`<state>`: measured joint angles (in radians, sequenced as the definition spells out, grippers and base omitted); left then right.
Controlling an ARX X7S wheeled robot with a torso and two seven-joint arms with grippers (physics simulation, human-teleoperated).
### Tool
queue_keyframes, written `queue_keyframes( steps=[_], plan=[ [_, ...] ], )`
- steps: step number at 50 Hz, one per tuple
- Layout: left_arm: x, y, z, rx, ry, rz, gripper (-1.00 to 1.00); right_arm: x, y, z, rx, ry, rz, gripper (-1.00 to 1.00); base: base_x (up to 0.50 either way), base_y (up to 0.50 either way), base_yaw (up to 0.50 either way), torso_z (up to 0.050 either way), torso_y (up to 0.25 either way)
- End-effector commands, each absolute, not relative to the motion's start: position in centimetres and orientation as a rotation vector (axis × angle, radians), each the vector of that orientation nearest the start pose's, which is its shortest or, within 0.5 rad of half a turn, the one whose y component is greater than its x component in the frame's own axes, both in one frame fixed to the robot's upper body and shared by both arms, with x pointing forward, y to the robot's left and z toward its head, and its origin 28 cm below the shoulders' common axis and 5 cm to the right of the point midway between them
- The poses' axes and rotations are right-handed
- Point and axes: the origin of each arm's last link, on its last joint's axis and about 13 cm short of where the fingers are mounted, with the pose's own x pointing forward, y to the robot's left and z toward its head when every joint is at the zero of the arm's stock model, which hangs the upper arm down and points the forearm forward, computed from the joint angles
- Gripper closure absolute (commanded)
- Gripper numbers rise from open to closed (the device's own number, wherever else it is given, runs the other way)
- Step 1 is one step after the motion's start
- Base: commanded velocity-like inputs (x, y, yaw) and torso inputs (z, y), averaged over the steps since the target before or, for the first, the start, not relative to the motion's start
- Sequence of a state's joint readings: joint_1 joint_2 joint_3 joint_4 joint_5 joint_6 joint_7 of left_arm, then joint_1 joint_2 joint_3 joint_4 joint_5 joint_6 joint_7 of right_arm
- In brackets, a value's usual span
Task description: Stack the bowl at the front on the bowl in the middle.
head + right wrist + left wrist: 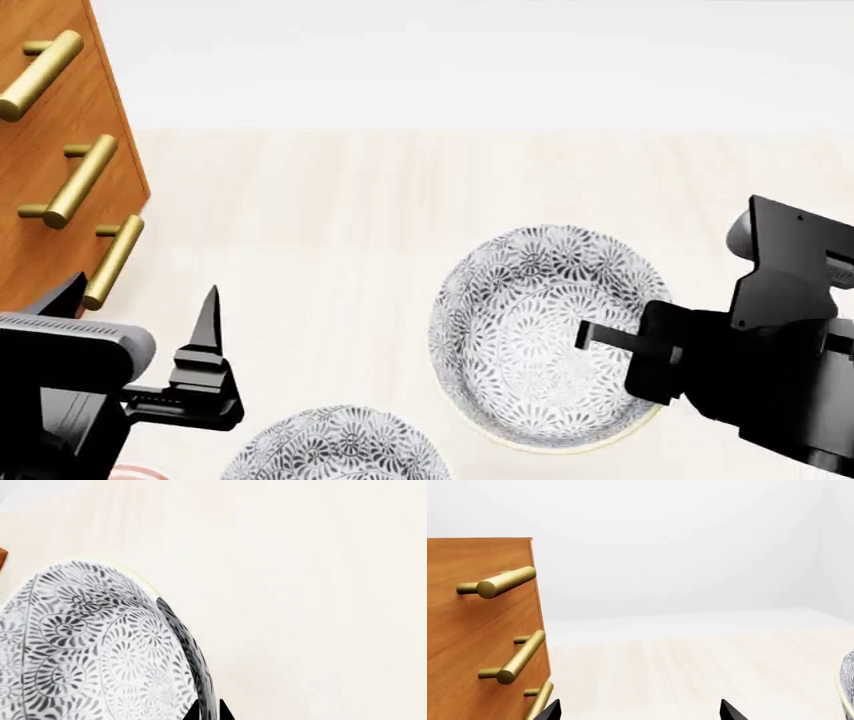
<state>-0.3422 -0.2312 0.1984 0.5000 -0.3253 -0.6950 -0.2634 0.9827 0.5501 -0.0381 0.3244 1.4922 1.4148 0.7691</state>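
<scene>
A large grey floral-patterned bowl [541, 330] lies centre-right in the head view. My right gripper [627, 360] is shut on its right rim. In the right wrist view the two fingertips of the right gripper [208, 712] straddle the rim of that bowl [87, 655]. A second bowl of the same pattern [334, 448] shows at the near edge of the head view, partly cut off. I cannot tell which bowl is the front one. My left gripper [134, 300] stands open and empty to the left of both bowls; in its own view the left gripper [640, 712] frames bare tabletop.
A wooden drawer cabinet [54, 150] with brass bar handles [74, 185] stands at the far left, close to my left gripper. It also fills the side of the left wrist view as the cabinet [474, 630]. The pale wood tabletop [334, 220] stretches behind the bowls.
</scene>
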Motion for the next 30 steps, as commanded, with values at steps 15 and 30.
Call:
queue_keyframes(
  steps=[15, 30],
  plan=[
    [24.6, 20.0, 14.7, 0.014, -0.096, -0.076, -1.00, 23.8, -15.6, 30.1, 0.101, 0.664, 0.217, 1.00, 0.00, 0.00, 0.00, 0.000, 0.000],
    [24.6, 20.3, 15.3, 0.004, -0.108, -0.070, -1.00, 24.2, -12.7, 27.3, 0.029, 0.694, 0.371, 1.00, 0.00, 0.00, 0.00, 0.000, 0.001]
  ],
)
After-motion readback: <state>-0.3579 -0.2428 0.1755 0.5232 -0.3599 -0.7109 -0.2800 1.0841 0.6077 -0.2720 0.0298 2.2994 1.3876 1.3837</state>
